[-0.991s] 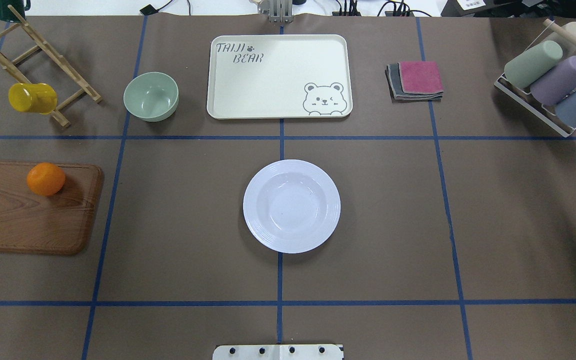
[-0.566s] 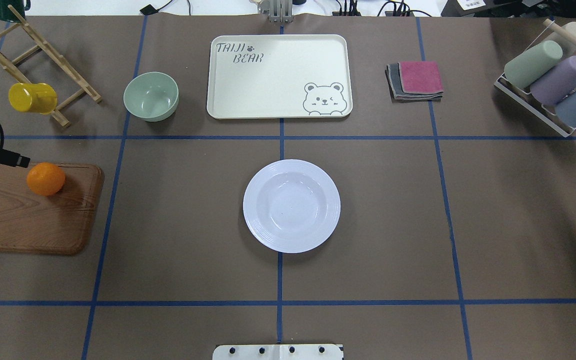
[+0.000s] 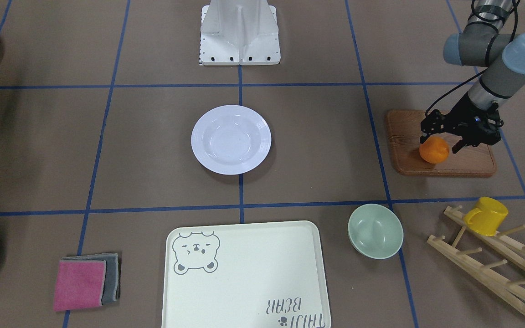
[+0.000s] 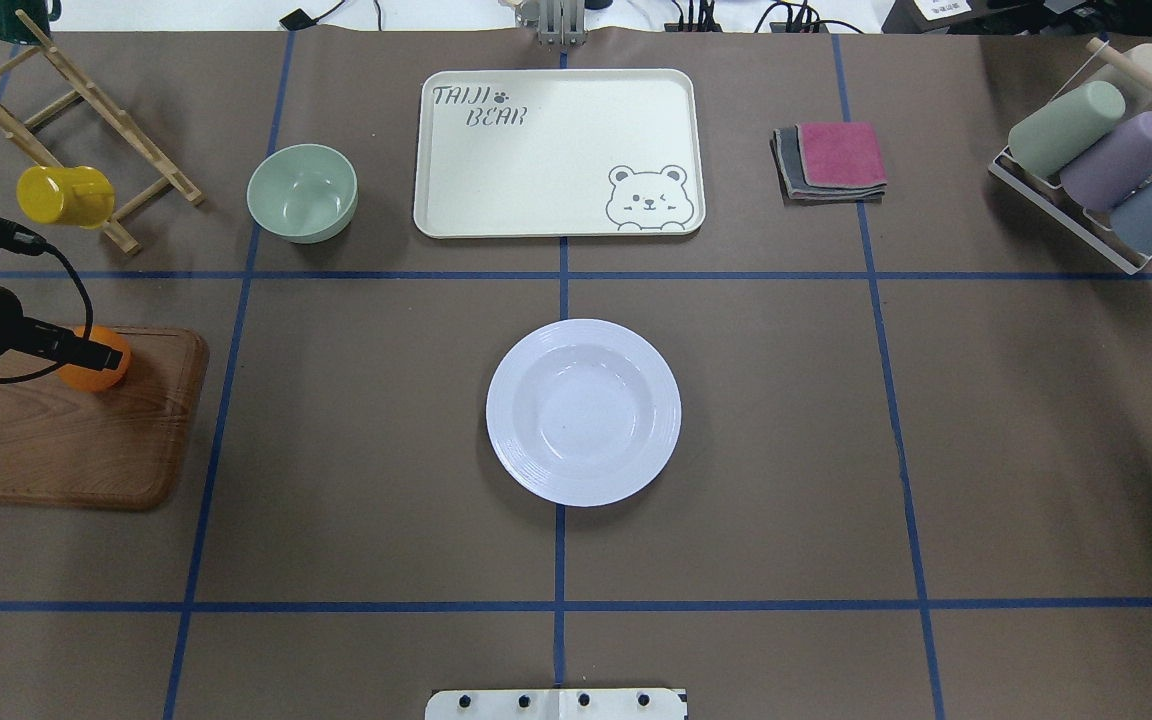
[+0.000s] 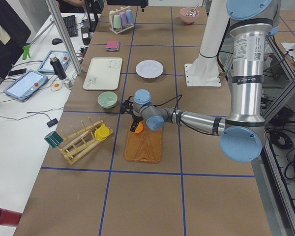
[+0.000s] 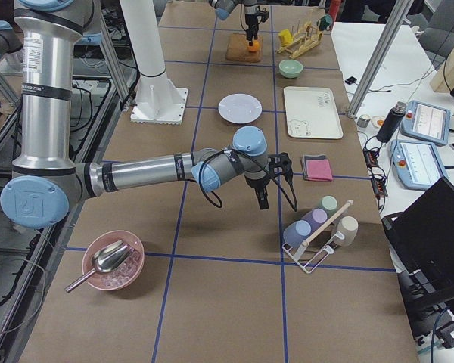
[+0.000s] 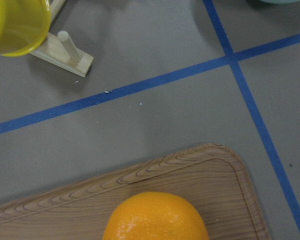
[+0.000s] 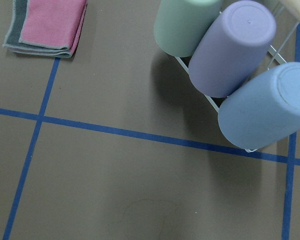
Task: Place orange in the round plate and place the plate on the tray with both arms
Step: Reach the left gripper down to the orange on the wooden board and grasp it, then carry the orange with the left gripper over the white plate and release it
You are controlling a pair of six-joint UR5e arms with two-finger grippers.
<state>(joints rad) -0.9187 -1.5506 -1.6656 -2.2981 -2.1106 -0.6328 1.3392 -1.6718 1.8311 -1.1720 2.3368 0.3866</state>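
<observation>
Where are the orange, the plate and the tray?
orange [image 3: 434,151], front-facing view, its middle.
plate [image 4: 583,412], overhead view, its sunken centre.
tray [image 4: 556,150], overhead view, its bare middle.

We see the table [image 3: 317,136] from behind, from across, and from both ends; all four share the left gripper [image 3: 441,140] at the orange [image 3: 434,150]. Our left wrist camera looks down, close above that orange.
</observation>
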